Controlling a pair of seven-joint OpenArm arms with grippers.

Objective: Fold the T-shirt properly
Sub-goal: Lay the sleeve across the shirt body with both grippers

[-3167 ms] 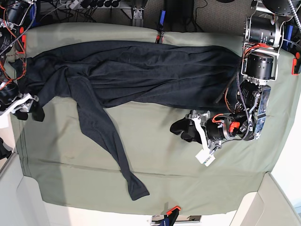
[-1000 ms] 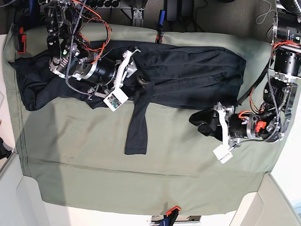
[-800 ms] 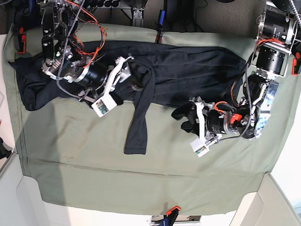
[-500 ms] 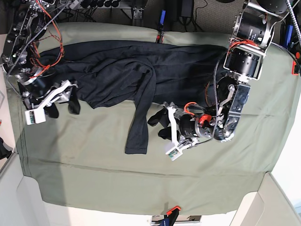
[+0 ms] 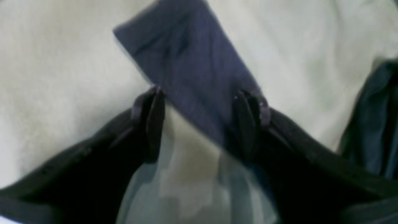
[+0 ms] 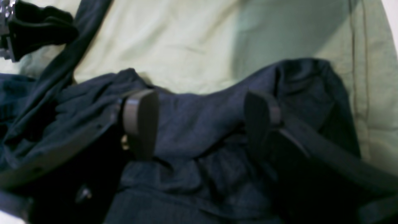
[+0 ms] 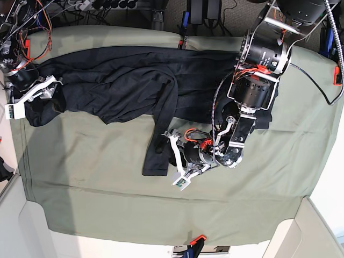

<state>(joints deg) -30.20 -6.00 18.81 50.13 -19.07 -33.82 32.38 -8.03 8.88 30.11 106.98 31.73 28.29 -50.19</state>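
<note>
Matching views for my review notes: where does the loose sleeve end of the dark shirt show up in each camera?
Base: the sleeve end lies lower centre on the green cloth, beside the left gripper.
Left wrist: the sleeve end is upper centre, between the open fingers.
Right wrist: not clearly in it; only bunched shirt and, upper left, a strip of the sleeve.
Shared landmark: the green cloth.

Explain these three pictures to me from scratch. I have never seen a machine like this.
It is a robot with two arms, each ending in a two-fingered gripper. The base view looks down on a table under an olive-green cloth, where a dark T-shirt lies spread out, one long sleeve trailing toward the front. The other two pictures come from cameras on the wrists, looking out between the fingers. The left gripper is open beside the sleeve's end. The right gripper is open over the bunched end of the shirt. Neither holds anything.
</note>
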